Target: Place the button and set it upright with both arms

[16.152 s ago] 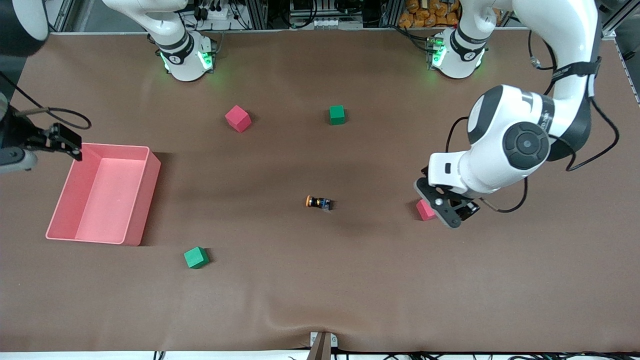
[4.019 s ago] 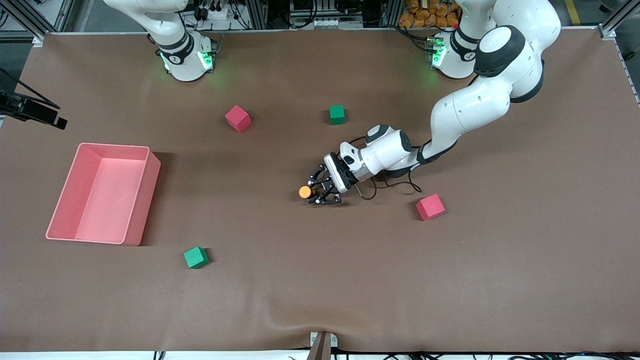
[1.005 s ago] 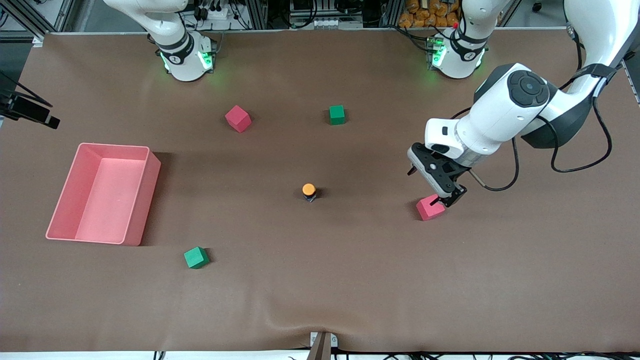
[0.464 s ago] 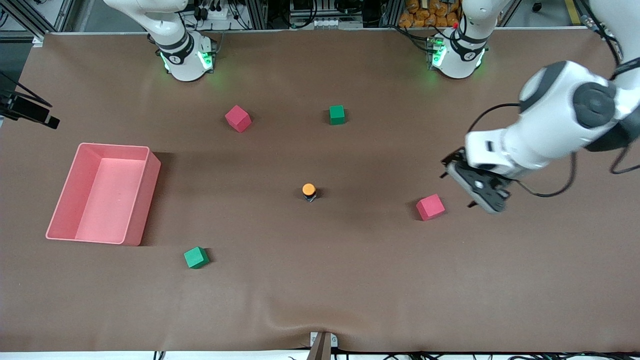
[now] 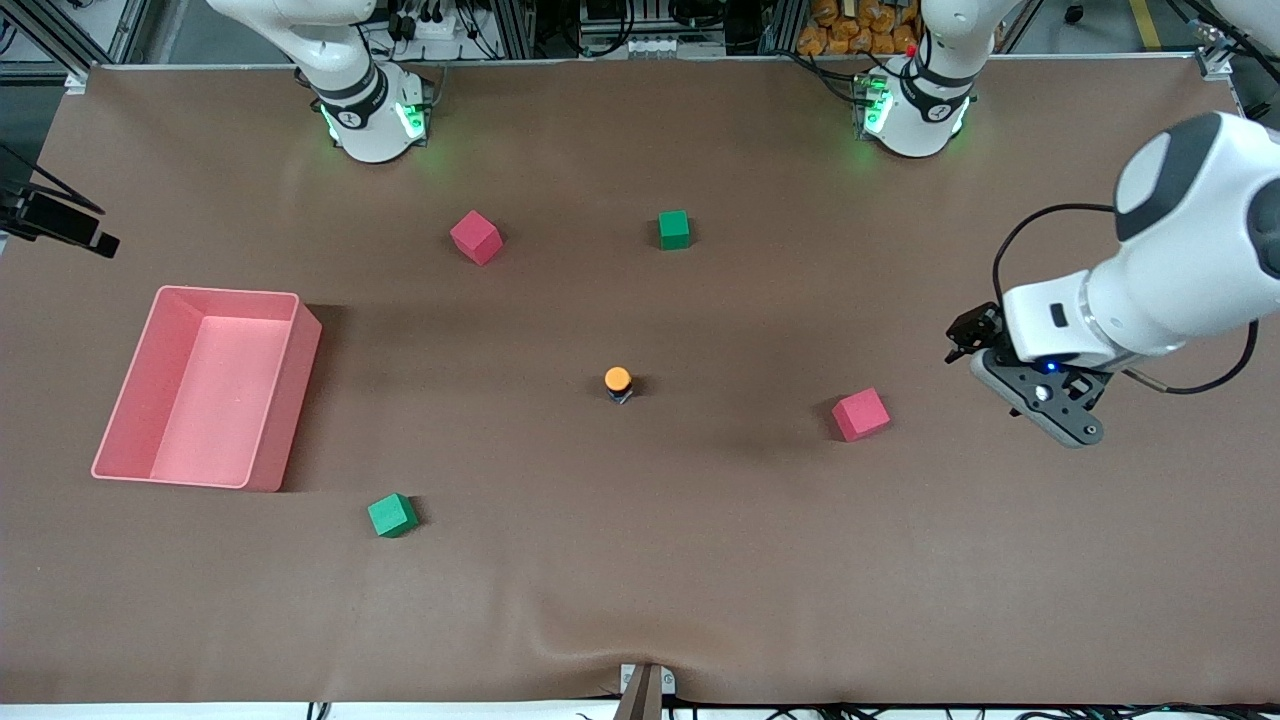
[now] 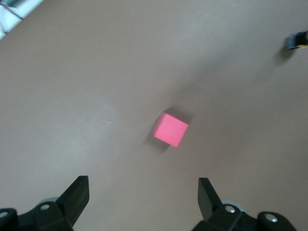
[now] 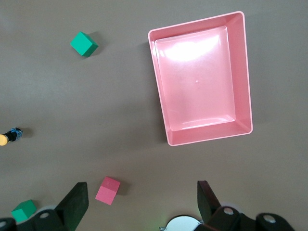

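The button [image 5: 618, 381] stands upright near the table's middle, its orange cap on top, with nothing touching it. It also shows small at the edge of the left wrist view [image 6: 298, 40] and of the right wrist view [image 7: 10, 136]. My left gripper [image 5: 1035, 395] is up in the air over bare table toward the left arm's end, beside a red cube [image 5: 860, 414]. In the left wrist view the left gripper [image 6: 143, 192] is open and empty. My right gripper [image 5: 65, 228] waits high at the right arm's end; in its wrist view the right gripper [image 7: 142, 192] is open and empty.
A pink tray [image 5: 300, 390] sits toward the right arm's end and shows in the right wrist view [image 7: 159, 91]. A green cube [image 5: 392, 515] lies nearer the camera. A second red cube [image 5: 475, 237] and a second green cube [image 5: 674, 229] lie nearer the bases.
The button lay on its side; my left gripper stood it upright and let go. My left gripper has since moved off past the red cube toward its end of the table.
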Robot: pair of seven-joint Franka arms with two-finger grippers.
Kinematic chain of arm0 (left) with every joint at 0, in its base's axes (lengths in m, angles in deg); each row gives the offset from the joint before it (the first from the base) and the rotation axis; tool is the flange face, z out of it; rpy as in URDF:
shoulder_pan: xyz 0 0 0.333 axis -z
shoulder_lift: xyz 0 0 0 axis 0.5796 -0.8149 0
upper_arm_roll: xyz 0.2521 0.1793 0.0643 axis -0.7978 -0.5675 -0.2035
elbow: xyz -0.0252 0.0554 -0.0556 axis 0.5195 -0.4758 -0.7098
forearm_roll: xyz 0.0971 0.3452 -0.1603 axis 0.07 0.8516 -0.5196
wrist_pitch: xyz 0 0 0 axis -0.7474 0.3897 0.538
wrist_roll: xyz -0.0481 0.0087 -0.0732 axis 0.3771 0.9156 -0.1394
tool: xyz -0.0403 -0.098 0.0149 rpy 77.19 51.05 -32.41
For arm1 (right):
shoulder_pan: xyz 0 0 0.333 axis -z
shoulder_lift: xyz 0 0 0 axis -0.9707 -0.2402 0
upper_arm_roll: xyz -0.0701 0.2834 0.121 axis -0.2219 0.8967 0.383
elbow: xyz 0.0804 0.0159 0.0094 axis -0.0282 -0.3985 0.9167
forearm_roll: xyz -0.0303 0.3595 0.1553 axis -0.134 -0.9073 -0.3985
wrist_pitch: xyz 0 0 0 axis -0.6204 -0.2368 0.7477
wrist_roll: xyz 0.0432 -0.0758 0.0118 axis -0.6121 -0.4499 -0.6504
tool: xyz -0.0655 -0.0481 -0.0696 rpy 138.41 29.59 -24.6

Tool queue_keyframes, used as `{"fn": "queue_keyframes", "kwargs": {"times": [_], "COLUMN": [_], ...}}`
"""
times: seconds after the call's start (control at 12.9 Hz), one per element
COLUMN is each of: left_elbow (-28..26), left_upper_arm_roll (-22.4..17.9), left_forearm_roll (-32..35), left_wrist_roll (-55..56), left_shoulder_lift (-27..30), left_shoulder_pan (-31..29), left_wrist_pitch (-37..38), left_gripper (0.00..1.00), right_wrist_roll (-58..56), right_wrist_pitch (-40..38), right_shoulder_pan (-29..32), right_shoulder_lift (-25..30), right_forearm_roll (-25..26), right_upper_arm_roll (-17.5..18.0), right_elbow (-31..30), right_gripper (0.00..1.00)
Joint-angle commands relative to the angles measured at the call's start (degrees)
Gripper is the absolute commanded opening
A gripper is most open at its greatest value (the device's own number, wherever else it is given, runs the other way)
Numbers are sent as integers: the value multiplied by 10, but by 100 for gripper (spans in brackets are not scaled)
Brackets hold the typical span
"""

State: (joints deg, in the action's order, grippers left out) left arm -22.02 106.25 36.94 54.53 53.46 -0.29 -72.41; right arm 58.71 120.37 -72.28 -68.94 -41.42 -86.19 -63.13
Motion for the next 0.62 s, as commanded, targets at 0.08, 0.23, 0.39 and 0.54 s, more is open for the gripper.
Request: {"fn": "queue_keyframes", "kwargs": {"times": [0.08, 0.23, 0.39, 0.54], "left_elbow": [21, 20, 12, 15], "left_upper_arm_roll": [-133, -238, -311, -388], "left_forearm_roll": [-68, -101, -106, -132], "left_wrist_roll": [3, 2, 0, 2], "left_shoulder_lift": [82, 122, 132, 144], "left_shoulder_pan": [66, 139, 194, 251], "left_wrist_pitch": [25, 35, 51, 64], "left_gripper": [100, 100, 100, 100], "right_wrist_roll": [-4, -5, -34, -54], "right_wrist_pitch": [-4, -5, -7, -9], "right_shoulder_pan": [6, 7, 5, 6], "right_shoulder_lift": [-2, -2, -2, 0], "right_forearm_roll": [-11, -8, 1, 3], "right_upper_arm_roll": [3, 2, 2, 2], "right_elbow": [4, 5, 5, 6], "right_gripper": [100, 100, 100, 100]}}
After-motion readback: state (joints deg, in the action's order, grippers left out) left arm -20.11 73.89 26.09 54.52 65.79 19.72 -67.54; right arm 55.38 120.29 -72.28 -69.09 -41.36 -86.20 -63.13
